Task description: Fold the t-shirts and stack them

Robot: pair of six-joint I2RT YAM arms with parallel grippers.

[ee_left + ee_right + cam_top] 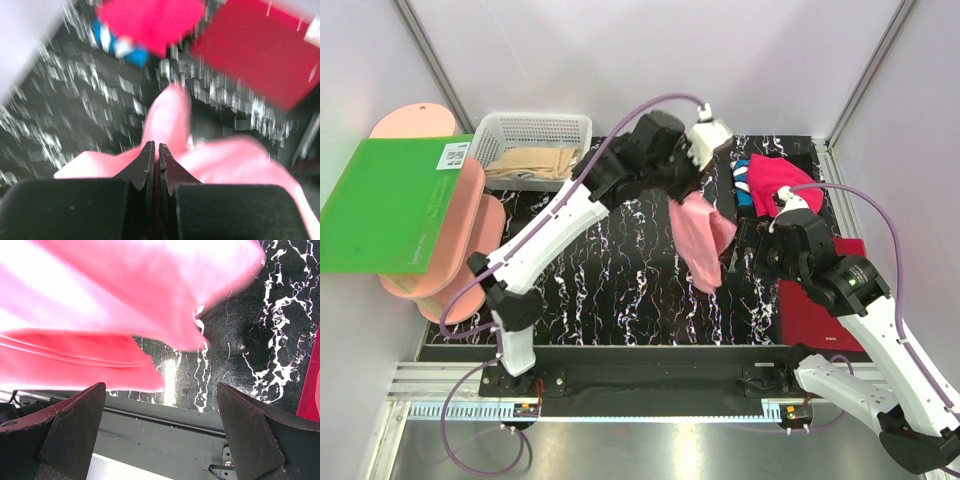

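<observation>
With the left gripper (155,150) clenched on the salmon-pink t-shirt (700,240), which dangles just left of the dark-red board (815,310), the right gripper (161,390), spread wide and empty, should probably stay still while the left one lets the shirt go onto the table (620,270).

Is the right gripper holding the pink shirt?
No, the right gripper is wide open with nothing between its fingers; the salmon-pink t-shirt hangs beyond it.
</observation>
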